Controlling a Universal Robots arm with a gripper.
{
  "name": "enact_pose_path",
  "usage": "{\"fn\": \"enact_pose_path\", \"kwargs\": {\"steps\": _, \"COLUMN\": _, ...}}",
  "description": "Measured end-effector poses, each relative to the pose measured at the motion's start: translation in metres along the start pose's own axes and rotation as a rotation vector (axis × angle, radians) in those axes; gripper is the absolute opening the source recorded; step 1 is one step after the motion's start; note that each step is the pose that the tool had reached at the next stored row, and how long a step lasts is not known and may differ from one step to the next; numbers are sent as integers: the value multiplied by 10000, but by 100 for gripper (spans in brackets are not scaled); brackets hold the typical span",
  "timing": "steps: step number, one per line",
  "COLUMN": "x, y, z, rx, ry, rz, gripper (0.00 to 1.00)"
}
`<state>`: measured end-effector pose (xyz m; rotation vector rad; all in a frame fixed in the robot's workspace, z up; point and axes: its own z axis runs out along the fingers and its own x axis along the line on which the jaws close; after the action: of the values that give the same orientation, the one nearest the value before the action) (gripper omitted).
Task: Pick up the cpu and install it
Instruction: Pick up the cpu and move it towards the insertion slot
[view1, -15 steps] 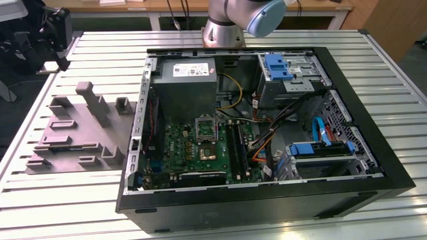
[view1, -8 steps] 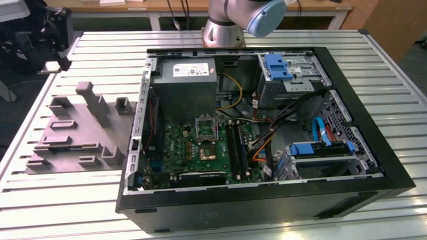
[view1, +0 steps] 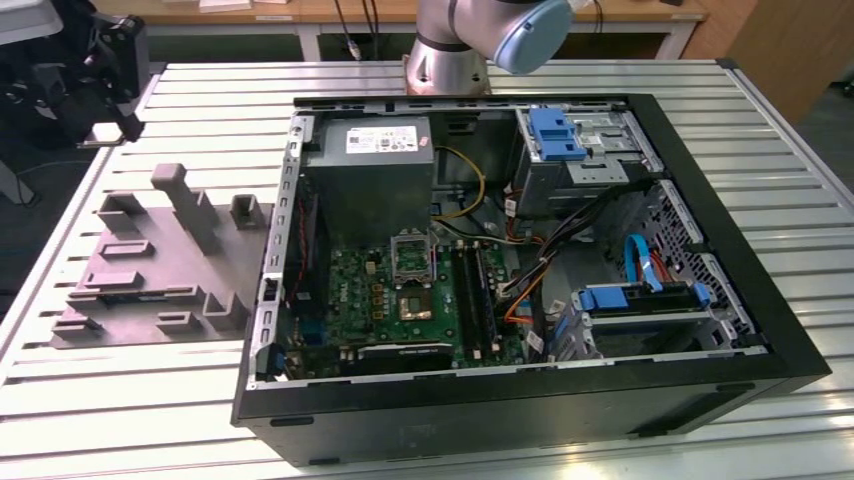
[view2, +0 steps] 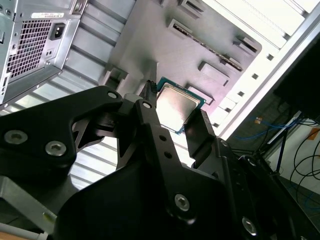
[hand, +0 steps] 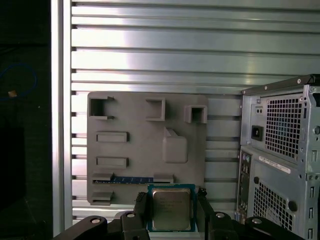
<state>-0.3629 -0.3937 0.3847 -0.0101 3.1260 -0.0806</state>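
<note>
Silvery cpu (hand: 171, 212) sits pinched by its edges in the gripper (hand: 172, 201), high over the grey tray (hand: 130, 150); any tilt could drop it.

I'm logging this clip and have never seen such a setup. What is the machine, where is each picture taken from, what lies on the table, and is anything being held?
The machine is a single robot arm with a two-fingered gripper. The exterior view comes from a camera off the arm, looking down on a slatted metal table. On the table lies an open computer case with its motherboard exposed. Beside the case, at the exterior view's left, is a grey moulded tray. The two wrist views come from cameras riding on the arm. In both, the gripper is closed on the cpu, a small square silvery chip. It is held in the air, with the tray beyond it.
</note>
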Motion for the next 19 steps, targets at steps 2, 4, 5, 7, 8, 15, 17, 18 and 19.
{"fn": "enact_pose_path", "kwargs": {"steps": 2, "x": -5, "y": 0, "z": 0, "rx": 0, "ry": 0, "rz": 0, "gripper": 47}}
{"fn": "enact_pose_path", "kwargs": {"steps": 4, "x": -8, "y": 0, "z": 0, "rx": 0, "ry": 0, "rz": 0, "gripper": 47}}
{"fn": "enact_pose_path", "kwargs": {"steps": 5, "x": -11, "y": 0, "z": 0, "rx": 0, "ry": 1, "rz": 0, "gripper": 47}}
{"fn": "enact_pose_path", "kwargs": {"steps": 7, "x": -14, "y": 0, "z": 1, "rx": 0, "ry": 0, "rz": 1, "gripper": 47}}
{"fn": "enact_pose_path", "kwargs": {"steps": 8, "x": -16, "y": 0, "z": 0, "rx": 0, "ry": 0, "rz": 0, "gripper": 47}}
{"fn": "enact_pose_path", "kwargs": {"steps": 15, "x": -29, "y": 0, "z": 0, "rx": 0, "ry": 0, "rz": 0, "gripper": 47}}
{"fn": "enact_pose_path", "kwargs": {"steps": 17, "x": -32, "y": 0, "z": 1, "rx": 0, "ry": 0, "rz": 0, "gripper": 47}}
{"fn": "enact_pose_path", "kwargs": {"steps": 18, "x": -34, "y": 0, "z": 0, "rx": 0, "ry": 0, "rz": -1, "gripper": 47}}
{"fn": "enact_pose_path", "kwargs": {"steps": 19, "x": -36, "y": 0, "z": 0, "rx": 0, "ry": 1, "rz": 0, "gripper": 47}}
